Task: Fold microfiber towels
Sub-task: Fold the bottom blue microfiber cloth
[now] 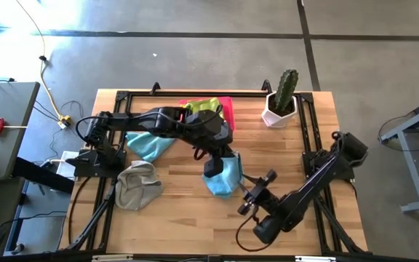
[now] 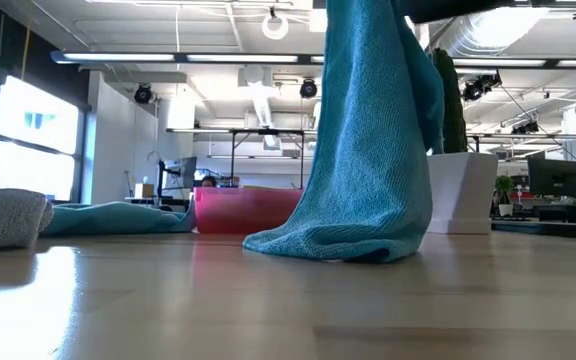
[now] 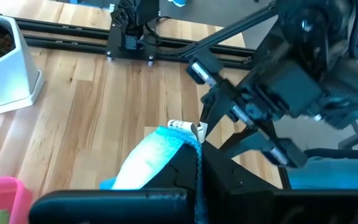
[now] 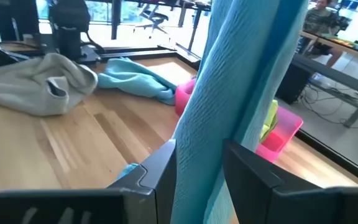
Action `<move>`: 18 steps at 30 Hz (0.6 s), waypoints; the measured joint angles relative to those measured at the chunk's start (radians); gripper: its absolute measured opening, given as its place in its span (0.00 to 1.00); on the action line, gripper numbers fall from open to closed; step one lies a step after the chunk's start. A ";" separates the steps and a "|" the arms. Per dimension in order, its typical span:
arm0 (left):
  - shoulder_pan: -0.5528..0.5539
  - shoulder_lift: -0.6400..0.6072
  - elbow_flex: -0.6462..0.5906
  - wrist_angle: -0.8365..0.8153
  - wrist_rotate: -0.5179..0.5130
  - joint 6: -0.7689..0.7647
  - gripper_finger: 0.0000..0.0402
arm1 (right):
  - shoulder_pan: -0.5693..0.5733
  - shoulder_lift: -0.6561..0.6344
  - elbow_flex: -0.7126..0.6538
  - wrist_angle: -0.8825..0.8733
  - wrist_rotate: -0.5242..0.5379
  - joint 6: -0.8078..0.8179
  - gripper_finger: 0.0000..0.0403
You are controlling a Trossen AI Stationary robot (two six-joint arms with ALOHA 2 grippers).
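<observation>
A teal-blue towel hangs at the table's middle from my left gripper, which is shut on it from above. The towel's lower end rests bunched on the table. My right gripper comes in from the near right. Its fingers are open and stand on either side of the hanging towel. A grey towel and a second teal towel lie crumpled at the left. A lime-green towel lies on the pink tray. My left gripper pinches the teal towel's top edge between its two shut fingers, close to the corner with the white label. The fingers slant down from the left. The towel hangs below them, its lower end on the table. My right gripper has the towel between its fingers; whether they touch it I cannot tell.
A white pot with a cactus stands at the far right. Black rails run along the table's left, right and far sides. Bare wood lies at the near middle.
</observation>
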 joint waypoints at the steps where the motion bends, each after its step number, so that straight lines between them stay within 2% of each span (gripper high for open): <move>1: 0.000 0.000 0.000 0.000 0.000 0.000 0.00 | -0.001 0.009 0.000 -0.003 0.000 0.004 0.30; 7: 0.004 0.000 0.000 -0.001 0.000 0.000 0.00 | 0.024 0.017 -0.001 -0.095 -0.011 0.093 0.30; 12: 0.010 0.000 0.000 -0.001 0.000 0.000 0.00 | 0.063 0.016 -0.004 -0.282 -0.044 0.327 0.30; 15: 0.011 0.000 0.000 0.000 0.000 0.001 0.00 | 0.071 0.017 -0.034 -0.299 -0.047 0.415 0.30; 18: 0.018 0.000 0.000 0.000 0.001 0.001 0.00 | 0.069 0.017 -0.072 -0.232 -0.047 0.447 0.30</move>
